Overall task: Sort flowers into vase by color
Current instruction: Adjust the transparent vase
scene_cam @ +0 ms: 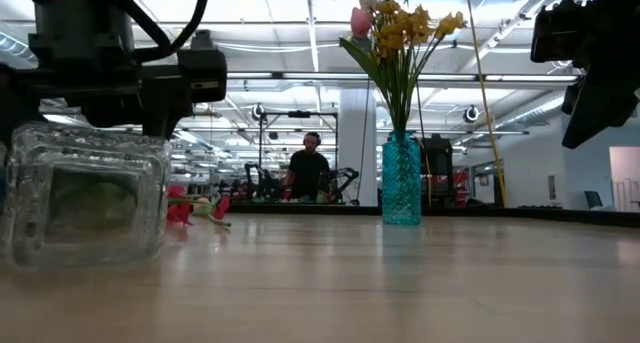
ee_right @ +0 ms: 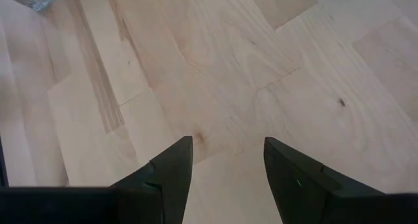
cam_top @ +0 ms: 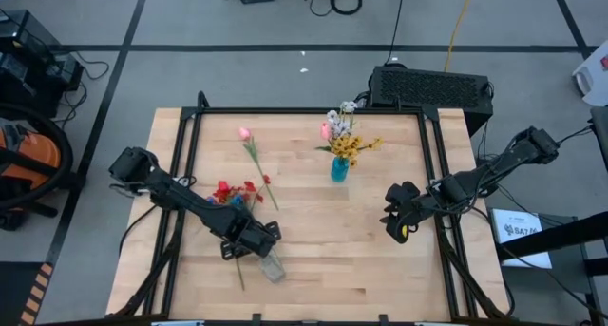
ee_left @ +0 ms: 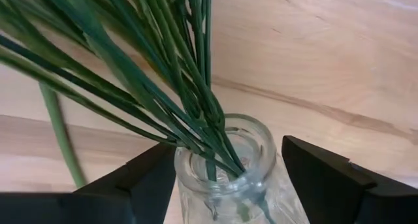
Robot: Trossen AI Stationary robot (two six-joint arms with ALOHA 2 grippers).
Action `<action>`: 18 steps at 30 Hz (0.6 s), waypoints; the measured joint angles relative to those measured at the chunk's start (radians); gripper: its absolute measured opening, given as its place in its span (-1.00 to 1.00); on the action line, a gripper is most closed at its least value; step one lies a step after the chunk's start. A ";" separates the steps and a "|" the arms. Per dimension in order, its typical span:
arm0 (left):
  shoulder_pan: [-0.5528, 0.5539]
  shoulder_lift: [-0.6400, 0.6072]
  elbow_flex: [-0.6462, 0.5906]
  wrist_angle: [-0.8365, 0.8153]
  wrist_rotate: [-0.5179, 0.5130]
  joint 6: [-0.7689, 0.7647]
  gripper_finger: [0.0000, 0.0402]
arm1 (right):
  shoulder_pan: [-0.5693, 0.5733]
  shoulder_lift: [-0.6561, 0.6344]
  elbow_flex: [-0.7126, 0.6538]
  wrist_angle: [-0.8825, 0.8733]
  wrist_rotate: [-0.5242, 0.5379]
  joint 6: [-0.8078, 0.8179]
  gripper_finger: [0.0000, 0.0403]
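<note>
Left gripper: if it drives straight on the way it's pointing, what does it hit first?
The clear vase: its neck sits between the left gripper fingers, green stems coming out of its mouth. Beyond it, probably table; depth unclear.

A teal vase [cam_top: 339, 169] holds yellow flowers [cam_top: 353, 145]; red flowers [cam_top: 231, 191] lie on pale wood table [cam_top: 323, 250]; the clear glass vase [cam_top: 273, 266] holds green stems [ee_left: 163, 74].

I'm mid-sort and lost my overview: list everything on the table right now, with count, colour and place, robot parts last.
Blue vase: one, teal glass, upright at table centre-back, holding yellow, pink and white flowers.
Clear vase: one, clear glass, lying on its side at the front left, green stems in its mouth.
Red flowers: a cluster, lying at table left.
Pink tulip: one, lying alone at back left.
Table: one, light wood.
Left gripper: jaws either side of the clear vase's neck.
Right gripper: jaws open, empty, above bare table at right.
</note>
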 joint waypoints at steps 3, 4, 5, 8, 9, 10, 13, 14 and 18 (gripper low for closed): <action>0.003 0.016 0.000 0.002 0.000 0.000 0.23 | 0.000 0.000 0.000 0.000 0.021 0.000 -0.10; 0.005 0.020 0.000 0.012 -0.001 0.000 0.17 | 0.000 0.000 0.000 0.000 0.023 0.000 -0.10; 0.005 0.023 0.000 0.022 -0.001 0.001 0.11 | 0.000 0.000 0.000 0.000 0.024 0.000 -0.10; 0.007 0.036 0.000 0.041 -0.003 -0.001 0.01 | 0.000 0.000 0.000 0.000 0.024 0.000 -0.10; 0.007 0.038 0.000 0.047 -0.003 0.000 0.01 | 0.000 0.000 0.000 0.000 0.024 0.000 -0.10; 0.007 0.038 0.001 0.047 -0.003 0.000 0.01 | 0.000 0.000 0.000 0.000 0.024 0.000 -0.10; 0.007 0.038 0.001 0.046 -0.003 0.000 0.01 | 0.000 0.000 0.000 0.000 0.024 -0.001 -0.10; 0.008 0.038 0.001 0.046 -0.003 0.000 0.01 | 0.000 0.000 0.000 0.000 0.024 0.000 -0.10; 0.010 0.038 0.001 0.046 -0.003 0.010 0.03 | 0.000 0.000 0.000 0.000 0.024 0.000 -0.10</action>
